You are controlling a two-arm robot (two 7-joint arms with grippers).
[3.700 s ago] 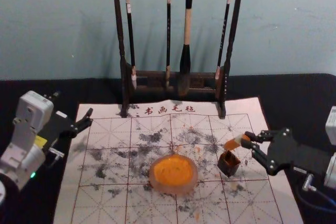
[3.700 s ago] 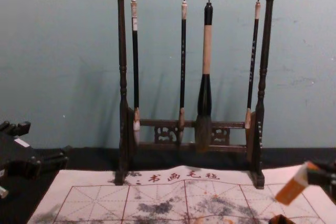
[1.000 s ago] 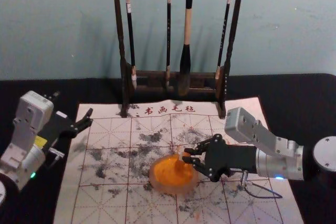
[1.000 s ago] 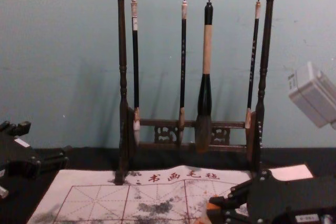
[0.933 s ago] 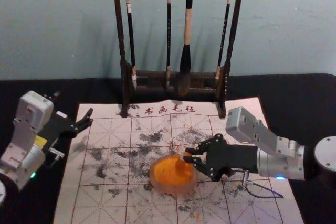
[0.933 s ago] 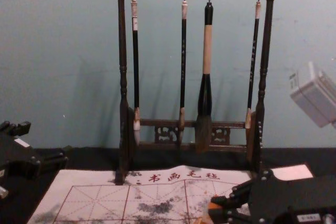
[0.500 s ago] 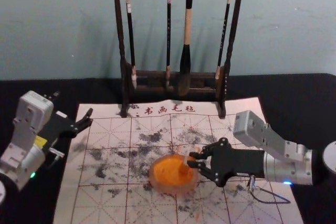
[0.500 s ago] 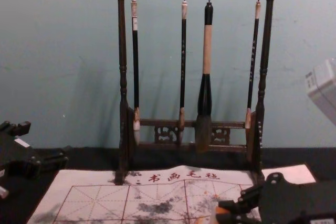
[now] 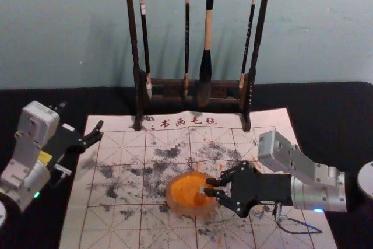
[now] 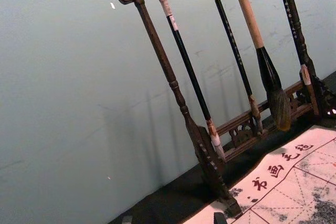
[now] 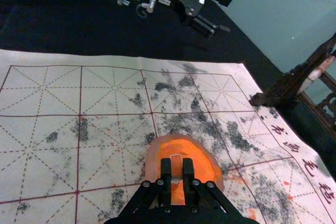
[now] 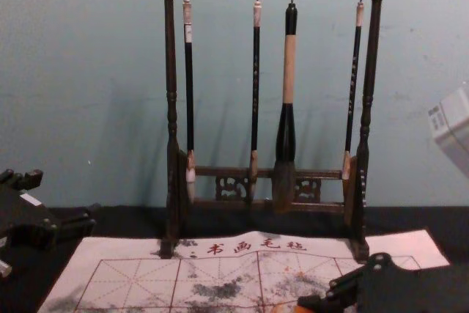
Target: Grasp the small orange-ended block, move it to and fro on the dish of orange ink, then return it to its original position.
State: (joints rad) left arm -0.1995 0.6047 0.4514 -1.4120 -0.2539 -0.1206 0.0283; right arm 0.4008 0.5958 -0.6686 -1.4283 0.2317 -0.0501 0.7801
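Holding the small block [image 11: 176,167] in the R gripper [image 9: 208,187], w/ fingers pinched shut on both sides. Down low at the R side of the dish of orange ink [image 9: 189,210], but can't tell for sure if touching the wet ink or just above. Prob. at the rubbing step, maybe abt halfway thru the job.

To do it well: press soft, just enough to wet the end. Slide slow, to & fro, in short flat strokes. Keep the block inside the rim [image 11: 151,163], for fear of tipping the dish or shoving it on the mat [image 9: 78,225]. Hold the grip firm, b/c of the risk of a slip or twist. Don't dip the fingers, pls. When done, lift straight up, wait a sec for drips, then go back to the start spot. Leave the L gripper [image 9: 100,130] parked by the mat's L edge, w/ fingers wide apart.
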